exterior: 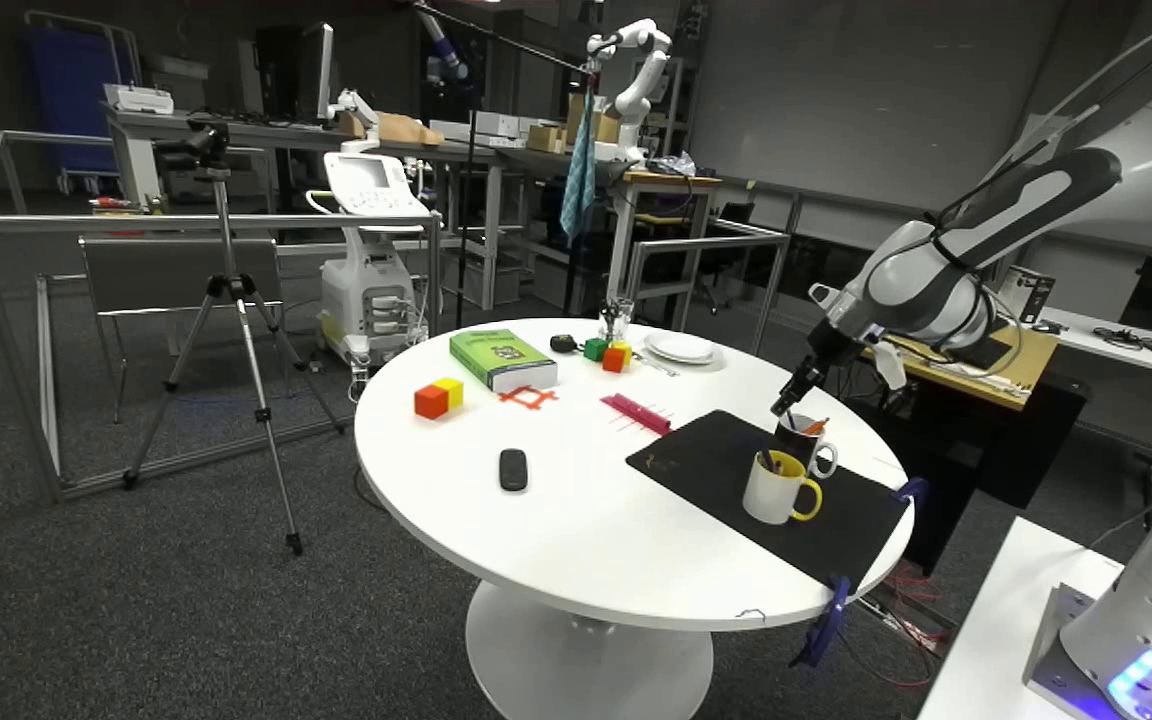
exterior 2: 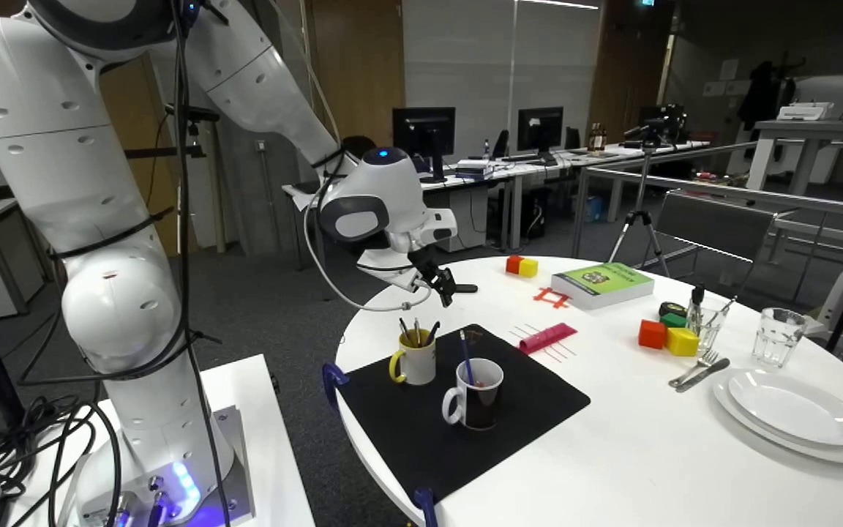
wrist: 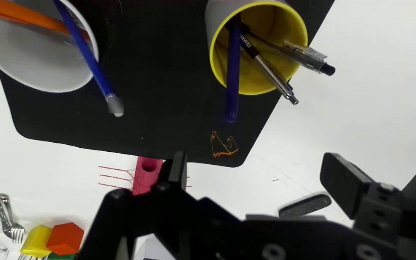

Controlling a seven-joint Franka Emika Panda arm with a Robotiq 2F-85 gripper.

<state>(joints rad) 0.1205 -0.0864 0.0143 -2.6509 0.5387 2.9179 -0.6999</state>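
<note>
"At the right side of the desk [exterior: 556, 520], in an exterior view, where is the pincer [exterior: 784, 405]?"

"Just above the dark mug [exterior: 798, 446] as seen there; over or behind it, I can't tell. The white mug [exterior: 771, 494] stands in front, partly hiding the dark one. Both sit on a black mat [exterior: 698, 458]."

"And in an exterior view with plates [exterior 2: 795, 408] by the desk's right edge?"

"The pincer hangs higher than both mugs, apart from them. Two stacked plates, two glasses [exterior 2: 778, 337], five blocks [exterior 2: 682, 342], one fork [exterior 2: 693, 369], one knife [exterior 2: 704, 375], one green book [exterior 2: 603, 282], and two blue clamps [exterior 2: 426, 505] along the desk's left edge."

"In the wrist view, is it gripping anything?"

"No, unclenched: the jaws stand wide apart. Both mugs lie ahead of them, toward the top. Three pens [wrist: 233, 68] show in the white one, a blue pencil [wrist: 89, 59] and an orange stick [wrist: 31, 18] in the dark one."

"What's in the way?"

"One finger [wrist: 176, 173] covers part of a pink piece [wrist: 143, 180] by the mat's edge; a black remote [wrist: 305, 206] lies near the other."
</note>
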